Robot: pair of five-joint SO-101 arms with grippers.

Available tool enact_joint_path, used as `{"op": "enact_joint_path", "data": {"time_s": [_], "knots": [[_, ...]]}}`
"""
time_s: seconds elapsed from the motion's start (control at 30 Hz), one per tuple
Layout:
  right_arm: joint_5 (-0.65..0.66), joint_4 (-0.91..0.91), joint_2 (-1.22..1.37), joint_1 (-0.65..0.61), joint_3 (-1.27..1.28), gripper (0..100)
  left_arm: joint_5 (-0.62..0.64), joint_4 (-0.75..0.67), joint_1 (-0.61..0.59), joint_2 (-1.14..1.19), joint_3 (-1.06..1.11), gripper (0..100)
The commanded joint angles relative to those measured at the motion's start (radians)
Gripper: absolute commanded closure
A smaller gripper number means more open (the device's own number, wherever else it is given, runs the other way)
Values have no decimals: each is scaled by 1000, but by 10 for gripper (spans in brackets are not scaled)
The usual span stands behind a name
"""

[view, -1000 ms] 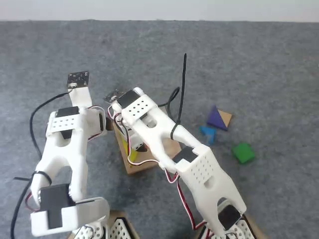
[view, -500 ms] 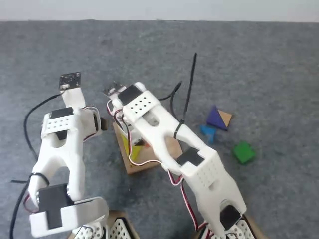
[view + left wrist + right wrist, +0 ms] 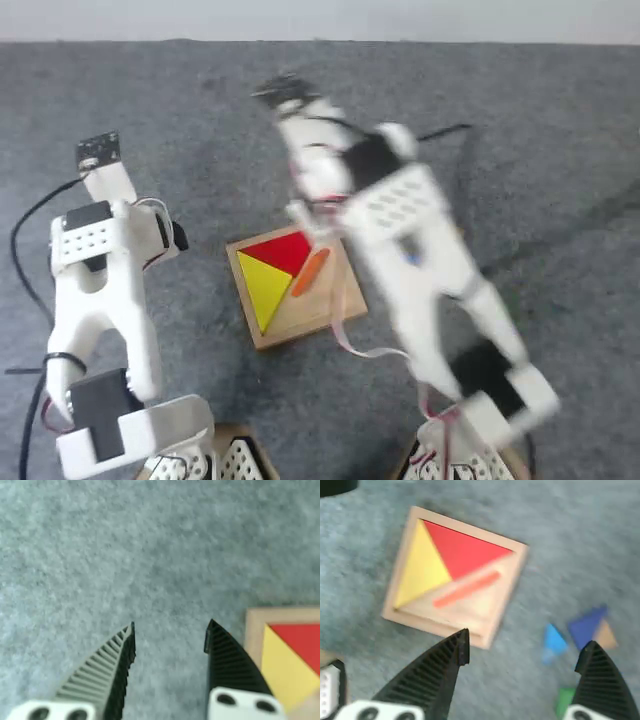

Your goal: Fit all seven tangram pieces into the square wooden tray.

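- No word, number, label or sign can be read anywhere here.
- The wooden tray (image 3: 322, 306) shows bare wood, and the red piece (image 3: 283, 250), yellow piece (image 3: 262, 285) and orange piece (image 3: 310, 272) in it have plain coloured faces.
- The small dark board (image 3: 98, 151) at the wrist of the left arm (image 3: 100, 290) may carry tiny marks, but they are too small to tell.

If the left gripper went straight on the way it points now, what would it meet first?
Probably just the grey carpeted tabletop: the open left gripper points at bare surface, with the square wooden tray off to one side of its line. Depth is hard to judge.
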Motion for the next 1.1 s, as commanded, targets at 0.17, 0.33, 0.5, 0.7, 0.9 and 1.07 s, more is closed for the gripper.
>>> {"op": "enact_joint_path", "data": {"time_s": [0.17,0.33,0.5,0.7,0.9,1.07], "knots": [[135,-495,-615,292,984,648,-120,38,284,-83,-16,780],[138,-825,-727,297,1389,648,-144,-57,493,-259,105,774],[130,-846,-727,323,1404,648,-183,-193,600,-339,242,723],[112,-889,-728,325,1450,648,-216,-313,640,-141,237,724],[112,-895,-728,325,1444,648,-235,-327,621,-23,205,725],[112,-892,-728,325,1444,648,-249,-333,577,-12,197,725]]}}
